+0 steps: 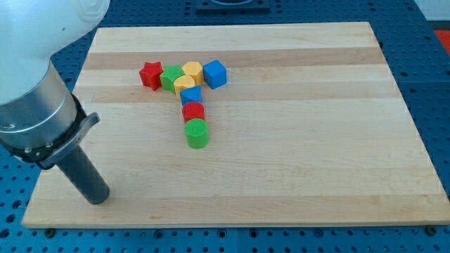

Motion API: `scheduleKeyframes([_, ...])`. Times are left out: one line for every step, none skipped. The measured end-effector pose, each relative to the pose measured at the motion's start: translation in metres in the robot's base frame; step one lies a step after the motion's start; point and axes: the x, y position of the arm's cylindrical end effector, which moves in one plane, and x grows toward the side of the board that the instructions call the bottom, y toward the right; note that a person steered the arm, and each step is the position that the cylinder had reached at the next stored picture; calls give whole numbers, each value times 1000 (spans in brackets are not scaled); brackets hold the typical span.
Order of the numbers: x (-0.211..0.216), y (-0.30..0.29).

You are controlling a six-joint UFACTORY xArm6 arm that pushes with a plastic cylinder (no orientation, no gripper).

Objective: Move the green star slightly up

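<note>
The green star (169,78) lies near the view's upper left of the wooden board (295,140), wedged between a red star (150,74) on its left and two yellow blocks (192,71) (185,85) on its right. My tip (99,197) rests near the board's lower left corner, far below and left of the green star, touching no block.
A blue cube (215,73) sits right of the yellow blocks. Below them run a small blue block (190,96), a red cylinder (193,112) and a green cylinder (197,133) in a column. The board's edges border a blue perforated table (429,84).
</note>
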Motion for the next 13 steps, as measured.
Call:
scheduleKeyframes([12, -1])
scheduleKeyframes([27, 3])
scheduleKeyframes([31, 5])
scheduleKeyframes([32, 10])
scheduleKeyframes([32, 12])
scheduleKeyframes([32, 12])
scheduleKeyframes([25, 7])
scheduleKeyframes([-20, -5])
scheduleKeyframes([-70, -11])
scheduleKeyframes([-116, 0])
scheduleKeyframes([-149, 11])
scheduleKeyframes([-175, 32])
scheduleKeyframes([-191, 56])
